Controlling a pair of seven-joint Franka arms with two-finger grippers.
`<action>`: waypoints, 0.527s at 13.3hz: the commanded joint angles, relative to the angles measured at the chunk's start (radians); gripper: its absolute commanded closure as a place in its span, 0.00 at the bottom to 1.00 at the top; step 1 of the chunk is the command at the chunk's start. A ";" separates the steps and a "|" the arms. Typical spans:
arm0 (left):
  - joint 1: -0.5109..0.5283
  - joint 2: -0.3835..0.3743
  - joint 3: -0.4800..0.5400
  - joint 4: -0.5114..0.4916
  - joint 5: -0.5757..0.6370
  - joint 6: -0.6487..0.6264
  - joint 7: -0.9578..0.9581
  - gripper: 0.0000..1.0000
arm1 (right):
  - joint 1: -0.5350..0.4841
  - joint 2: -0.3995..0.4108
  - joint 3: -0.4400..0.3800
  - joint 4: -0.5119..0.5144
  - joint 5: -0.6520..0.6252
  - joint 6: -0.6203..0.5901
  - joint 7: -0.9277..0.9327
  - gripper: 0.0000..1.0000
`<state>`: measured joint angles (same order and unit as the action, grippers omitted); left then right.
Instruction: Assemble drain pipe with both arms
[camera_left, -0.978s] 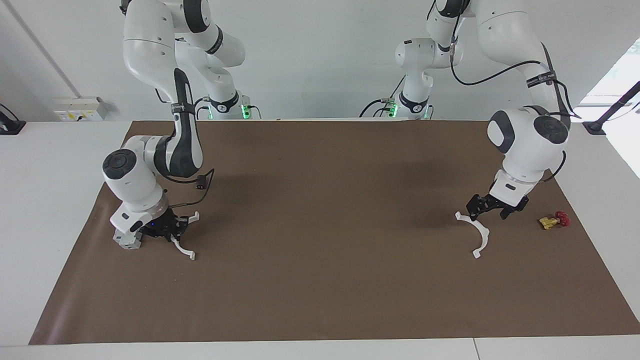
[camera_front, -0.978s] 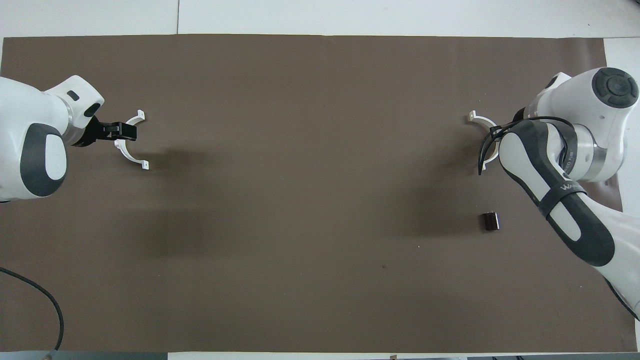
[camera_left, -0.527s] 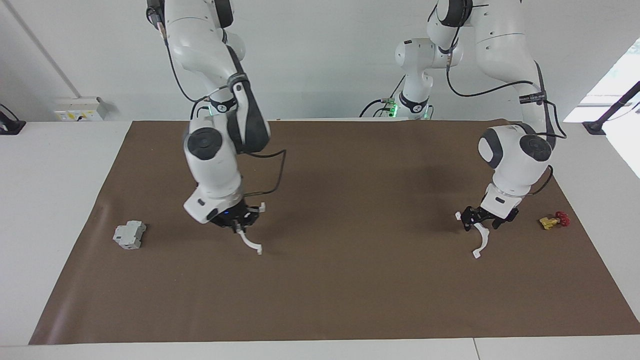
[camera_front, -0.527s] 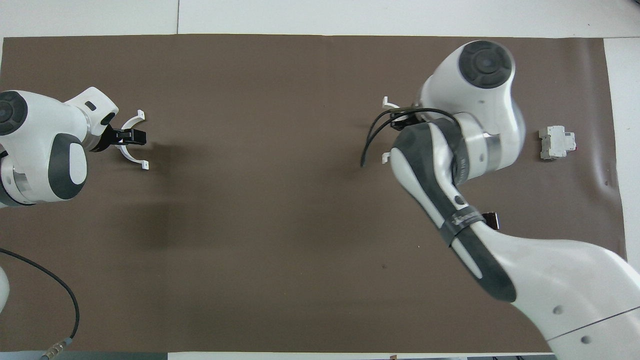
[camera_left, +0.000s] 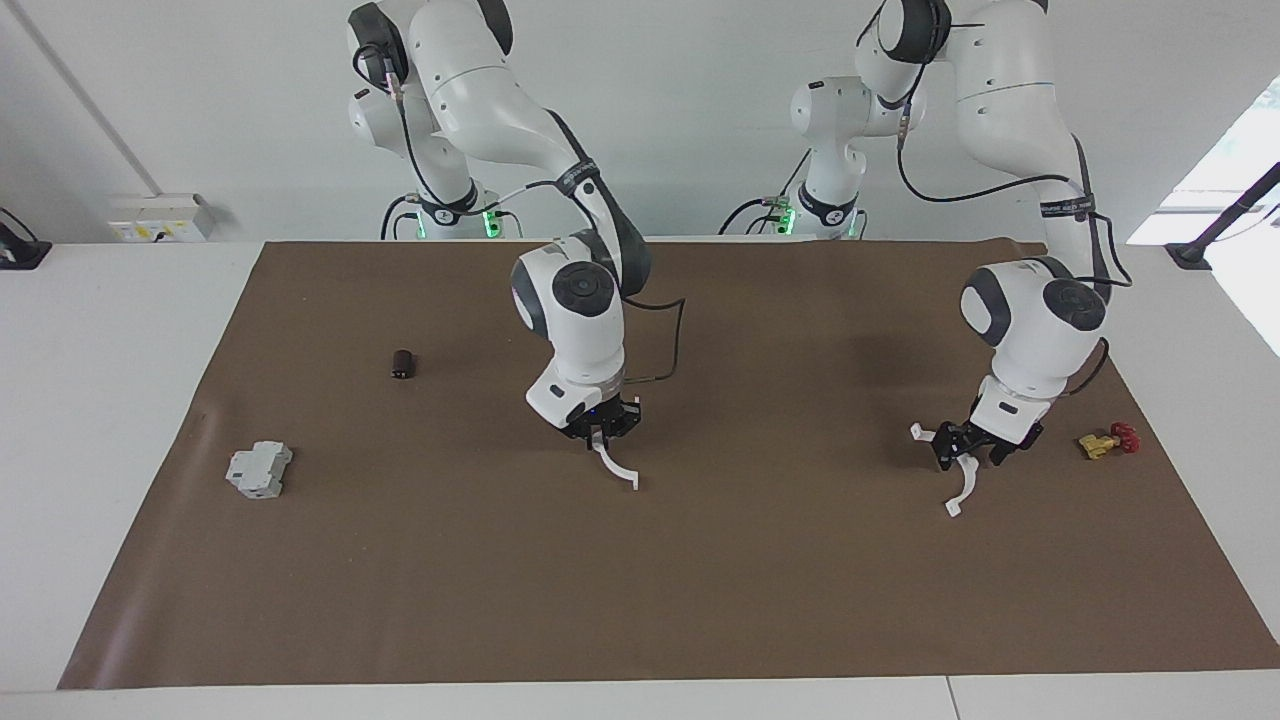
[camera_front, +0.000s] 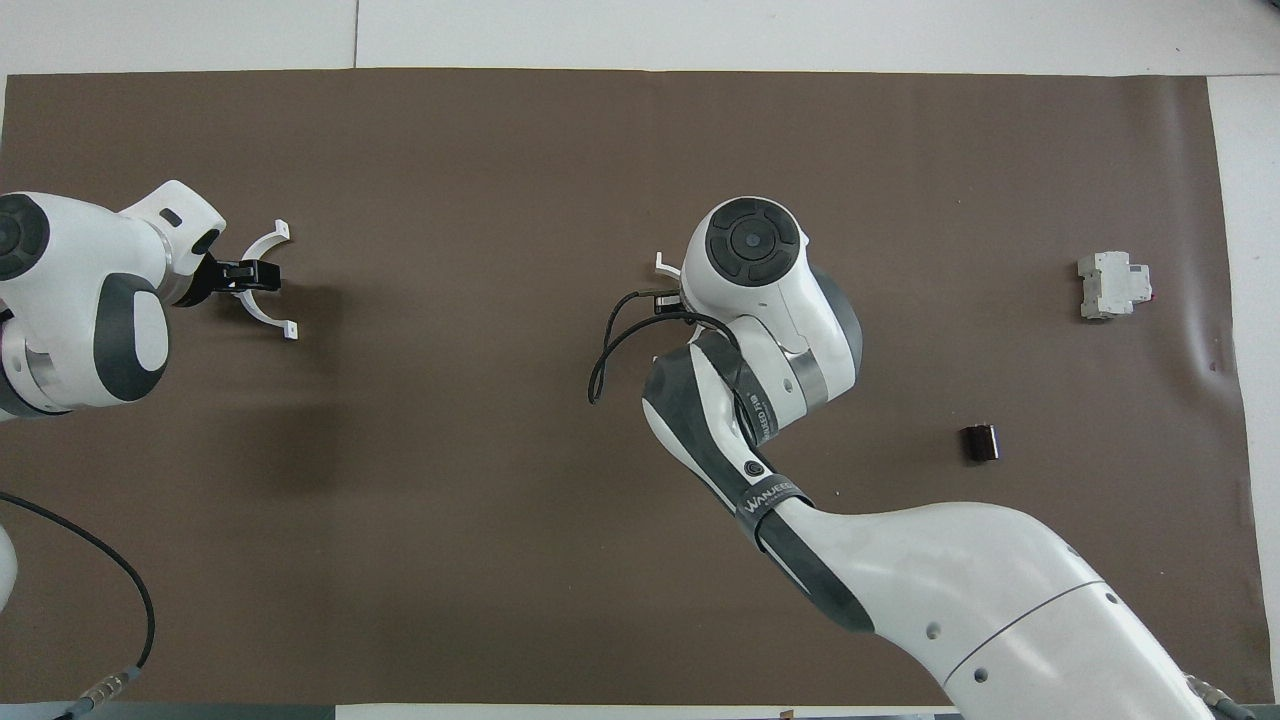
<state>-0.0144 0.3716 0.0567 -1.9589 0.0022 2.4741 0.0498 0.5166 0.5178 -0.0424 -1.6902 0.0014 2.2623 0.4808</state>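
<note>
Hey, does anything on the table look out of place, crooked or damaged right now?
Nothing looks broken or spilled. The brown mat has a small wrinkle at the right arm's end, beside the grey block. One white half-ring is held by the right gripper; the other lies on the mat between the left one's open fingers.

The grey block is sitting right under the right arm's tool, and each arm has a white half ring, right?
Not quite. The facing view shows the grey block alone near the right arm's end; the right tool is over the mat's middle. Only the right arm has a white half ring; the left tool is just closing on the other.
</note>
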 joint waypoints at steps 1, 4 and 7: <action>0.007 -0.007 0.000 -0.018 -0.005 0.037 0.010 0.91 | 0.000 -0.042 -0.001 -0.092 -0.003 0.071 -0.008 1.00; 0.001 -0.008 0.000 -0.020 -0.005 0.017 0.007 1.00 | 0.000 -0.044 0.001 -0.092 -0.004 0.066 -0.010 0.88; -0.009 -0.013 0.000 -0.002 -0.005 -0.006 0.004 1.00 | -0.001 -0.041 -0.004 0.007 -0.009 -0.039 -0.010 0.00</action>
<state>-0.0133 0.3700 0.0534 -1.9585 0.0022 2.4781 0.0502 0.5181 0.4961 -0.0425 -1.7386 0.0001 2.2976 0.4805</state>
